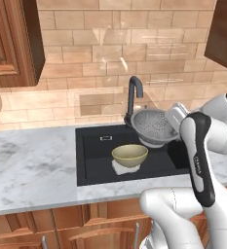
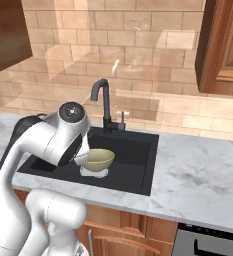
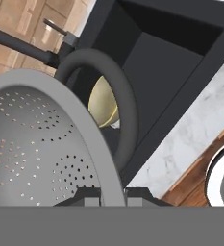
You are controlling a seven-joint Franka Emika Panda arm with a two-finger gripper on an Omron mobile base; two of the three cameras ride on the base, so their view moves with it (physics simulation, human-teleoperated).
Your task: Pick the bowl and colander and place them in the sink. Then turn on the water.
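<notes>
The bowl [image 1: 129, 154] already sits inside the sink [image 1: 93, 168], upright on a small white patch on the basin floor, so the step in hand looks like the second placement. The colander [image 1: 154, 127] hangs tilted above the far right part of the basin, just beside the dark faucet [image 1: 133, 95], its perforated inside facing up and toward the near side. In the hand view its rim [image 3: 84, 125] runs down to the gripper [image 3: 112, 199], whose fingers appear clamped on that rim, though the tips are mostly hidden. The next move, as I judge it, calls for lowering the colander into the free basin space right of the bowl, clear of the faucet, then letting go. The colander itself holds nothing; neither does the bowl.
</notes>
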